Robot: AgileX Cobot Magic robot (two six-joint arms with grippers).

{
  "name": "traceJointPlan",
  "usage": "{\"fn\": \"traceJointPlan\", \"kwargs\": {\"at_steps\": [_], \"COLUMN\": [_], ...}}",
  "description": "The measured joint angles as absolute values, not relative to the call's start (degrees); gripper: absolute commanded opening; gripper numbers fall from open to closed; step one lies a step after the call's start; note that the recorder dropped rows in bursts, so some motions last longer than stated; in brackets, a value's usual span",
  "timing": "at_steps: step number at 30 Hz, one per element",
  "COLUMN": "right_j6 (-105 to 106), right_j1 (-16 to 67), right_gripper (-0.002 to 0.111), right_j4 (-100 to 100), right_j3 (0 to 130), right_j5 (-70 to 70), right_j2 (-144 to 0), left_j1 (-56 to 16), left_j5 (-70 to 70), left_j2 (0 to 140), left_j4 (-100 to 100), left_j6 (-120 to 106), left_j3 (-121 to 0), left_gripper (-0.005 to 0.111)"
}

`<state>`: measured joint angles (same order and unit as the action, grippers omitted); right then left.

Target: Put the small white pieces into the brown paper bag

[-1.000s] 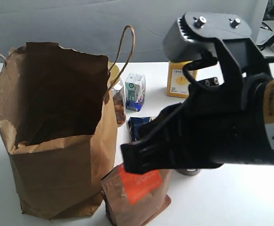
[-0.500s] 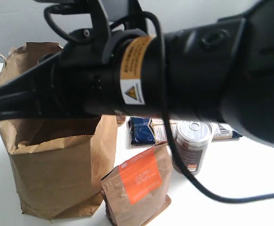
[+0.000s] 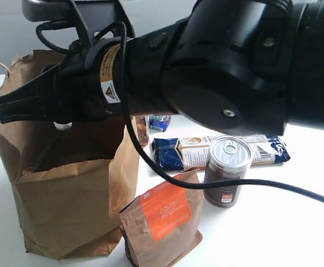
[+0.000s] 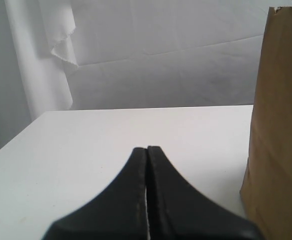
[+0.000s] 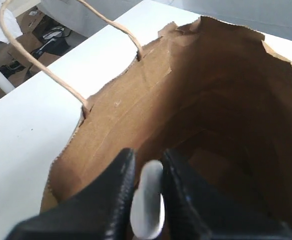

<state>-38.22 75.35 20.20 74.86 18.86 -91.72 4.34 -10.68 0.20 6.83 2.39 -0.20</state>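
Note:
The brown paper bag [image 3: 67,194] stands open on the left, its torn rim and loop handle close under the right wrist camera [image 5: 135,100]. My right gripper [image 5: 147,159] reaches across to hang over the bag's mouth, opening to let go of one small white piece [image 5: 148,202]. That piece shows as a white lump [image 3: 63,125] under the black fingers [image 3: 23,105] in the exterior view. My left gripper [image 4: 147,149] is shut and empty, well above the white table beside the bag's wall [image 4: 278,125]. No other white pieces are in view.
A small brown pouch with an orange label [image 3: 164,214] stands against the bag's front right. A can [image 3: 227,169] and a blue snack pack [image 3: 173,151] lie behind it. A small carton [image 3: 159,121] peeks out under the arm. The right arm hides the back.
My right arm has swung left across the exterior view, from above the pouch to over the bag's mouth. The can and snack pack it covered now show.

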Motion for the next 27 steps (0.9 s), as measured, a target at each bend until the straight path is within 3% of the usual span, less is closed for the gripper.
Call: {"fn": "traceJointPlan", "kwargs": {"at_steps": [4, 9, 14, 21, 27], "right_j6": [-38.97, -39.22, -40.73, -43.28, -46.11], "right_j1": [75.35, 75.35, 76.02, 79.02, 79.29], "right_gripper": [0.062, 0.062, 0.044, 0.000, 0.000], "right_j4": [21.03, 21.26, 20.76, 19.90, 20.85], "right_j3": [74.91, 74.91, 74.91, 74.91, 66.07], "right_j5": [19.19, 19.42, 21.54, 30.10, 33.57], "right_j2": [-91.72, -91.72, -90.87, -85.82, -76.81], "left_j1": [4.34, 4.34, 4.34, 4.34, 4.34], "left_j5": [-10.68, -10.68, -10.68, -10.68, -10.68], "left_j2": [0.20, 0.20, 0.20, 0.20, 0.20], "left_j4": [6.83, 6.83, 6.83, 6.83, 6.83], "left_j6": [2.39, 2.39, 2.39, 2.39, 2.39], "left_j3": [-0.20, -0.20, -0.20, -0.20, -0.20], "left_gripper": [0.000, 0.000, 0.000, 0.000, 0.000]}}
